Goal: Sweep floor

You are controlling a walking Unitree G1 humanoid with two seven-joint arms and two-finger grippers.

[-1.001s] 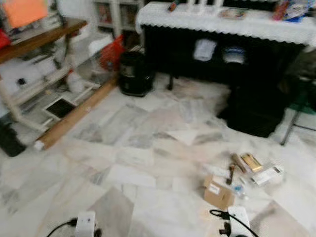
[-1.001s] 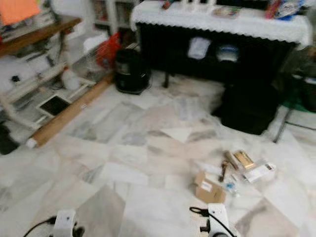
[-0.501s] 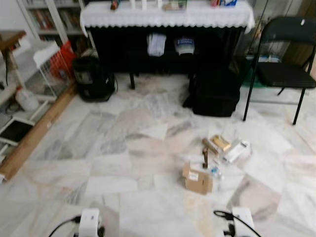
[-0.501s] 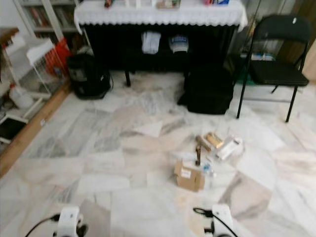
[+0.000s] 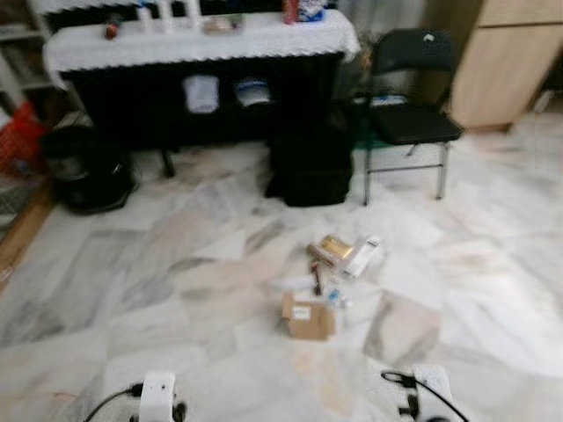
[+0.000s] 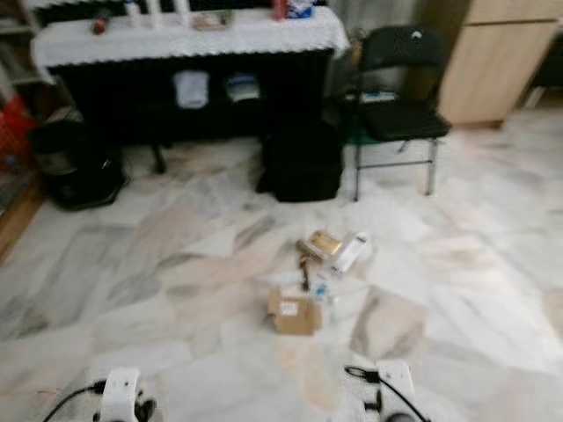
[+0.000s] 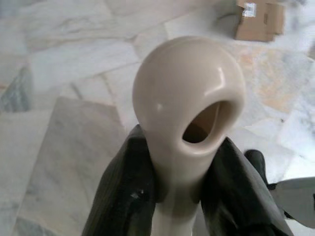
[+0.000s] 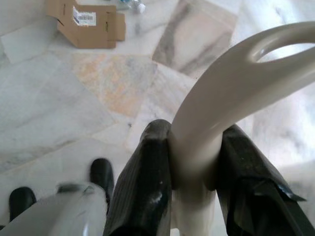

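Labels unreadable on cardboard box (image 5: 307, 316); left gripper (image 7: 179, 184), right gripper (image 8: 194, 169) each clamp cream handles.

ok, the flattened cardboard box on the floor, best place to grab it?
The cardboard box lies flat on the marble floor, so there is no side wall to pinch. Probably best: come down from above at the near edge and nip a raised flap. Both tools are full, the left tool and right tool each clamp a cream handle.

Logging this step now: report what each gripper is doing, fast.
Left gripper: closed on a cream handle with a hole at its end.
Right gripper: closed on a cream looped handle.
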